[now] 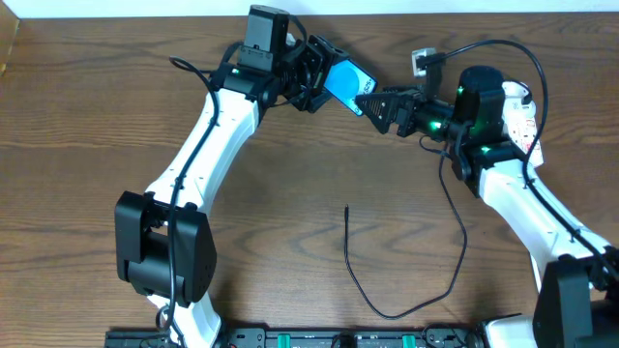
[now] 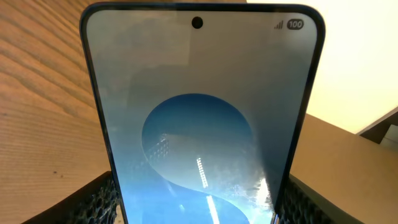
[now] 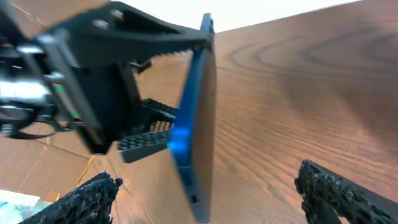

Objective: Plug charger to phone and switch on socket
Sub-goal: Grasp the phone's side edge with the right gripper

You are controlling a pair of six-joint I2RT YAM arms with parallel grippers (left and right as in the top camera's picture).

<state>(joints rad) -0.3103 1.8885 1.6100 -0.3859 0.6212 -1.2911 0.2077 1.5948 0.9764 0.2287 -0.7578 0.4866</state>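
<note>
While the phone [image 1: 346, 82] is hanging in the air above the far middle of the tabletop [image 1: 290, 193], its light blue screen is facing the left wrist camera and showing a blue circle. The left gripper [image 1: 314, 77] is clamping its jaws on the phone's two long edges near the lower end. In the right wrist view the phone is appearing edge-on and tilted. The right gripper [image 1: 372, 101] is hovering at the phone's free end with its jaws standing wide apart and that end between them. The charger [image 1: 349, 246] is lying well apart from both, on the bare wood nearer the robot. Its plug tip is pointing toward the far side and its thin cable is looping away to the right. The socket [image 1: 523, 116] is sitting at the far right, partly hidden behind the right arm.
</note>
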